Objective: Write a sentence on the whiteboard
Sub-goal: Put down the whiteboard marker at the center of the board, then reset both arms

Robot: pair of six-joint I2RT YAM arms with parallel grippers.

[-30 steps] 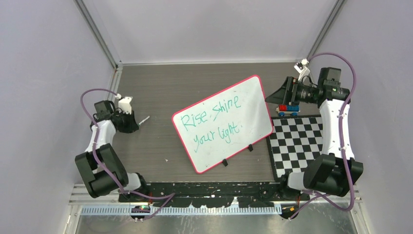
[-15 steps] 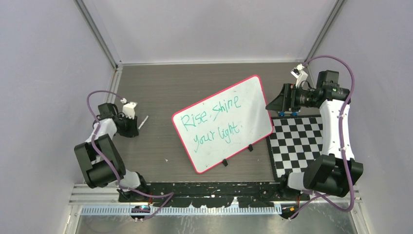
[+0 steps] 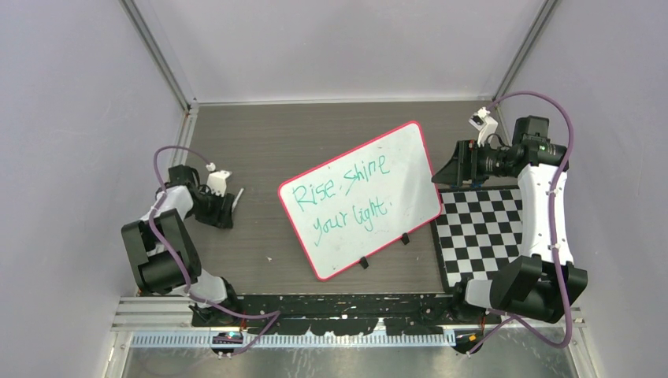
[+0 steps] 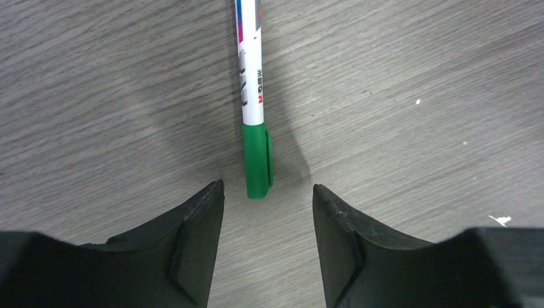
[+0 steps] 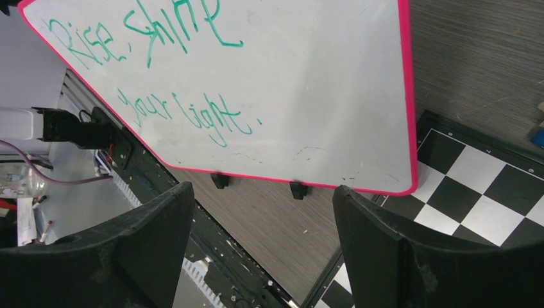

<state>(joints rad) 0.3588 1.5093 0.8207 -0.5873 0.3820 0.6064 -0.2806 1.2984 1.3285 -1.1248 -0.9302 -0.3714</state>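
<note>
Left gripper (image 4: 266, 190): jaws parted, nothing between them. The marker (image 4: 253, 96) lies flat on the table (image 3: 268, 150) just ahead of the fingertips, green cap end nearest, touching neither finger (image 4: 204, 212).

Right gripper (image 5: 263, 192): spread wide and empty, hanging over the right edge of the whiteboard (image 3: 410, 161).

The whiteboard stands propped up mid-table, turned at an angle, its right corner reaching the checkerboard mat (image 3: 480, 228). The sentence (image 3: 343, 197) reads in two teal lines, "Rise, shine" over "your light." It looks complete, full stop included.

Risks, as I judge them:
- The marker is round and loose. A finger clipping the cap as the left arm pulls away would set it rolling.
- The right gripper is above the board. A low sweep could drag across the lettering and smear it (dry-erase ink wipes easily) or knock the board askew.
- The cap looks seated, though the writing end is hidden inside it, so I can't confirm it.
</note>
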